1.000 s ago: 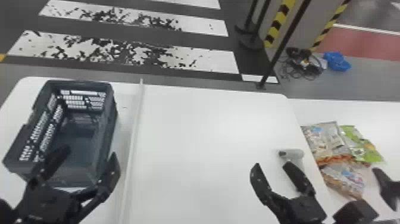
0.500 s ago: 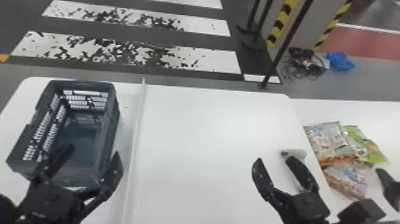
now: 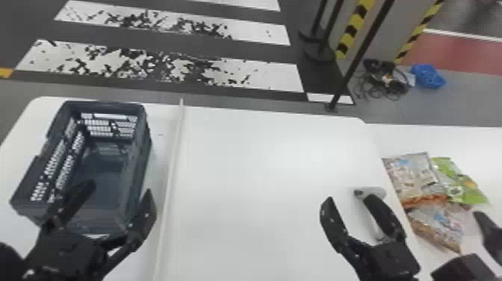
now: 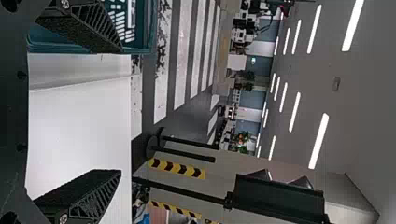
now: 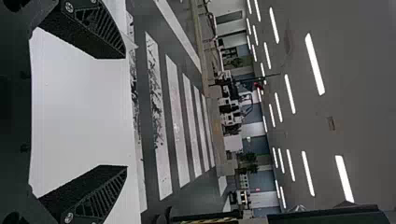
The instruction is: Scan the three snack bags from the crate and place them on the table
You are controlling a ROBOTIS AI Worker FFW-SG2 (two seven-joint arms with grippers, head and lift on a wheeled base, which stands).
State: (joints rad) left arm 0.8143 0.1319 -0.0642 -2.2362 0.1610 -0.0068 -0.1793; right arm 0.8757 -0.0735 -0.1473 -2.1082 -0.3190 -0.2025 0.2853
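Since all three snack bags lie on the side table (image 3: 429, 138) at the right, the work is, I judge, nearly finished, and the step in hand is to bring both arms away calmly. The bags touch or overlap each other: a brownish bag (image 3: 411, 175) at the left, a green bag (image 3: 463, 185) at its right, and another snack bag (image 3: 437, 224) nearer. The crate (image 3: 143, 149) stands at the left on the main table (image 3: 254, 168), with its bare floor visible.

The left gripper (image 3: 119, 188) is at the near end of the crate, its fingers wide apart and holding nothing. The right gripper (image 3: 349, 200) is at the near right, also with its fingers well spread and nothing between them. Next to it in the picture lies the scanner (image 3: 377, 191), partly behind one finger; whether they touch, I cannot tell.

To do this well, the right gripper should be surely above the scanner before it goes sideways, because a low swing could push the scanner into the bags. The left one should likewise stay above the crate's rim as it goes back, so that no finger catches the wall.
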